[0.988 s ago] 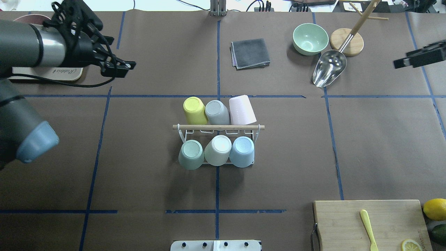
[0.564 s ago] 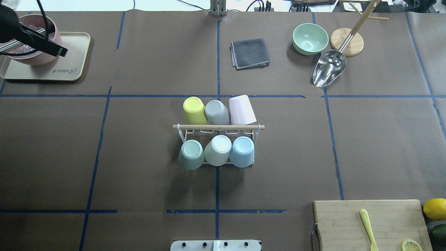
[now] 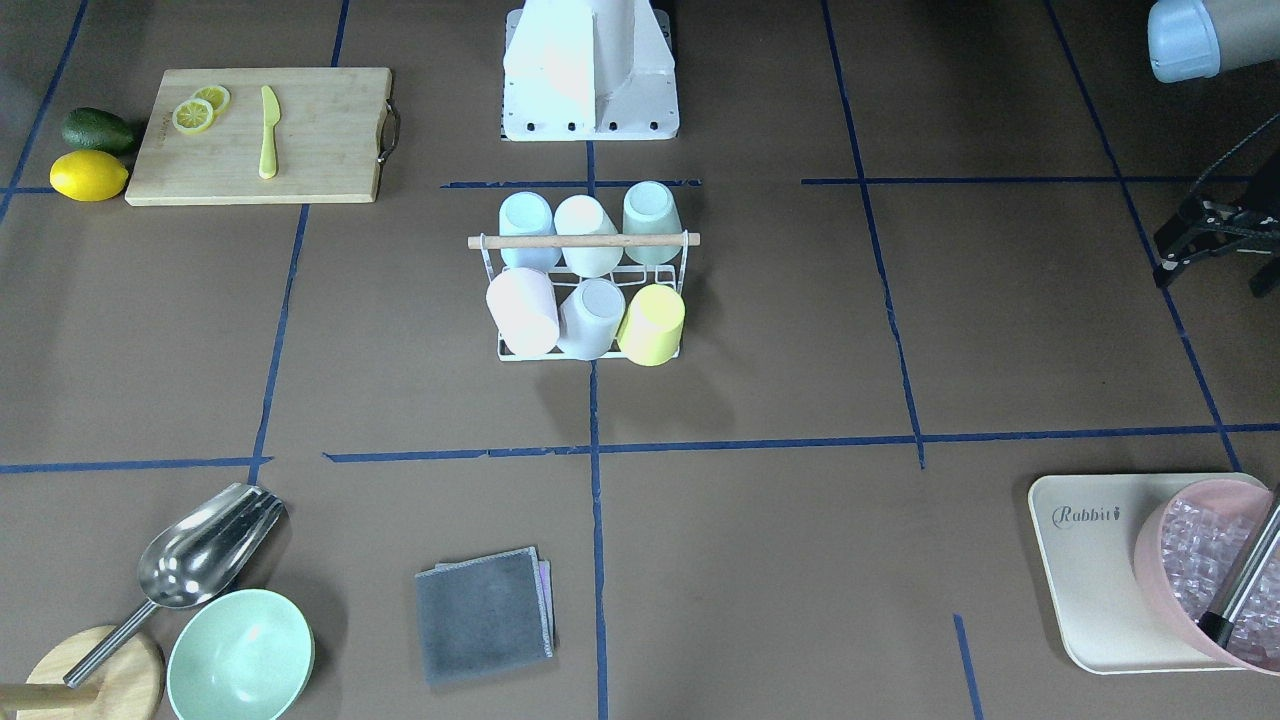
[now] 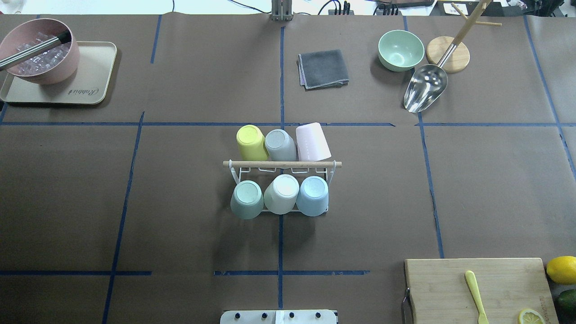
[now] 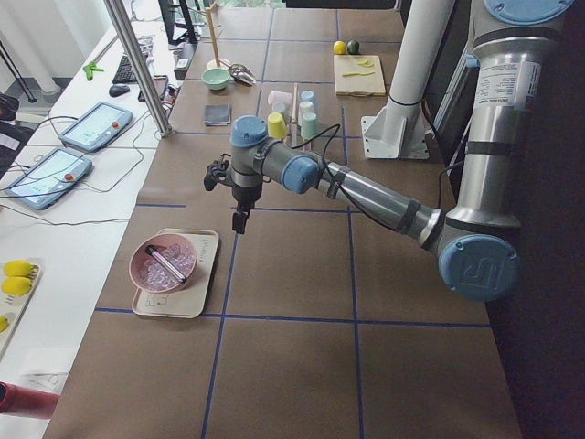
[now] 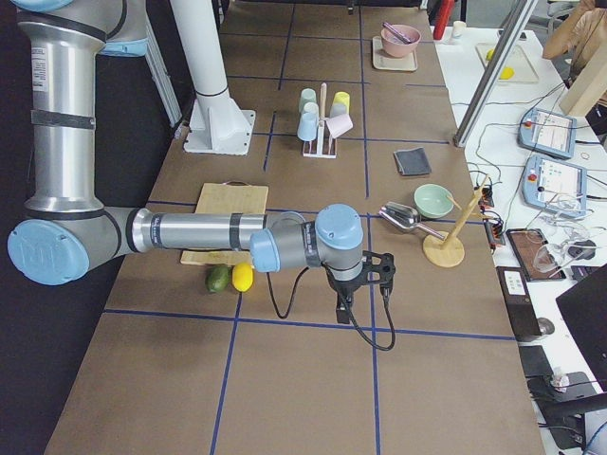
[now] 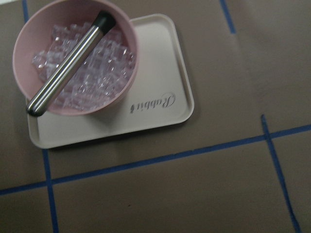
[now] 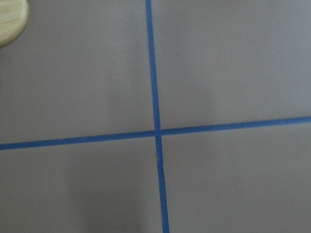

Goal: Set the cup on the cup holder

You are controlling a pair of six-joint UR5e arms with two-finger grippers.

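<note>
Both arms have withdrawn from the overhead view; six cups (image 4: 312,143) sit tilted on the cup holder (image 4: 282,164) at table centre, every prong filled, nothing apparently left; my left gripper (image 5: 239,222) and right gripper (image 6: 340,308) carry nothing visible, though I cannot tell whether they are closed.

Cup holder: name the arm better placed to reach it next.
Left, probably. The left gripper hangs level with the cup holder at the front-facing view's edge; the right gripper sits farther out, beyond the cutting board, outside that view.

The left end effector (image 5: 239,225) and right end effector (image 6: 341,309) have withdrawn outward, uncovering the pink bowl (image 4: 55,74).
</note>
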